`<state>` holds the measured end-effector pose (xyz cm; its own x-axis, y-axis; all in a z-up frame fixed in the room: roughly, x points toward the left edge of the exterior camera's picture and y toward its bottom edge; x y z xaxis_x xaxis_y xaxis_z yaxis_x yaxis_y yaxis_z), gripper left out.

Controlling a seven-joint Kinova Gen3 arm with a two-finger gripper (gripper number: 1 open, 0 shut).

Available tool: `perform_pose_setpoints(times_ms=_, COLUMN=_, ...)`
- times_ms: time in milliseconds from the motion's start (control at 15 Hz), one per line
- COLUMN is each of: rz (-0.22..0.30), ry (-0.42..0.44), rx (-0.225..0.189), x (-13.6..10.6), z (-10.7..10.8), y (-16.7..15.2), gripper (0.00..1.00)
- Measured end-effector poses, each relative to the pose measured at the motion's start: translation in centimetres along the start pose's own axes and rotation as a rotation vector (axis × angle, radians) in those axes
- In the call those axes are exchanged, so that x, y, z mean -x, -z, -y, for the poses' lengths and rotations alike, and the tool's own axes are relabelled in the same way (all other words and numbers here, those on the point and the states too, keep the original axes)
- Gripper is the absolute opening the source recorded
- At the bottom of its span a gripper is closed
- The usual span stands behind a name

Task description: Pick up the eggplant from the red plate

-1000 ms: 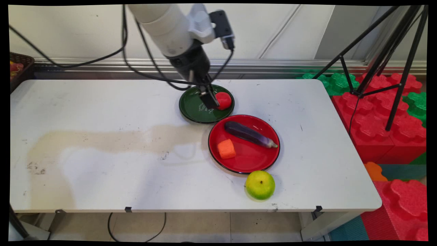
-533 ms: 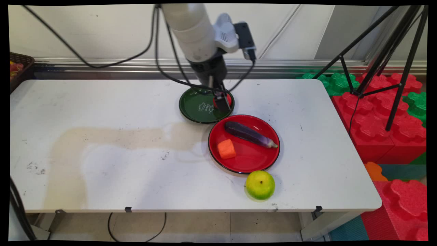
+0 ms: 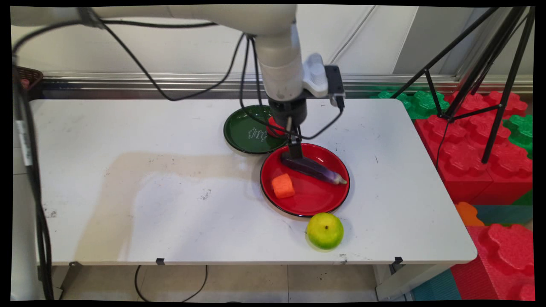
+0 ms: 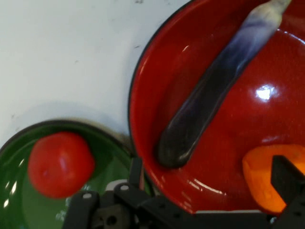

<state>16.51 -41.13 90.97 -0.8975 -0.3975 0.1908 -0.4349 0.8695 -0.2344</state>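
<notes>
The pincer (image 3: 296, 152) points straight down over the far left part of the red plate (image 3: 318, 200), its tips still well above the blunt dark end of the eggplant (image 3: 311, 168). In the hand view its fingers (image 4: 287, 179) stand spread wide apart and hold nothing: one sits low at the left edge of the linkage, the other at the right over the orange piece, with the eggplant's rounded end between and beyond them. The tips do not touch the eggplant.

Above the pincer the wrist stands upright, a white cylinder with a camera block clamped to its right side. From there the arm bends and runs level across the top of the picture toward the left. Black cables loop down from it and sag in front of the green plate.

The eggplant lies slantwise on the red plate, its pale stem end toward the plate's right rim. An orange chunk (image 3: 283, 186) rests on the same plate, near its left side, apart from the eggplant. The green plate (image 3: 245, 134) sits just beyond on the white counter (image 3: 170, 204), its rim beside the red plate's, with a red tomato (image 3: 273, 127) on its right part. A yellow-green apple (image 3: 325, 230) stands on the counter just in front of the red plate.
</notes>
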Motion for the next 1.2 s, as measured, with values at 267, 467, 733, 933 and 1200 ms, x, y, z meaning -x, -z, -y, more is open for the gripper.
perform_pose_setpoints(times_ms=267, rz=0.02, ry=-0.049, rx=0.029, x=-1.5, z=0.0, y=-2.9, gripper=1.0)
perform_pose_setpoints(times_ms=467, rz=0.024, ry=-0.08, rx=0.04, x=-2.3, z=0.1, y=-4.7, gripper=1.0)
perform_pose_setpoints(times_ms=733, rz=0.025, ry=-0.113, rx=0.059, x=-3.2, z=0.2, y=-7.0, gripper=1.0)
perform_pose_setpoints(times_ms=933, rz=0.026, ry=-0.136, rx=0.075, x=-3.8, z=0.3, y=-8.9, gripper=1.0)
perform_pose_setpoints(times_ms=1200, rz=0.025, ry=-0.161, rx=0.086, x=-4.2, z=0.5, y=-10.8, gripper=1.0)
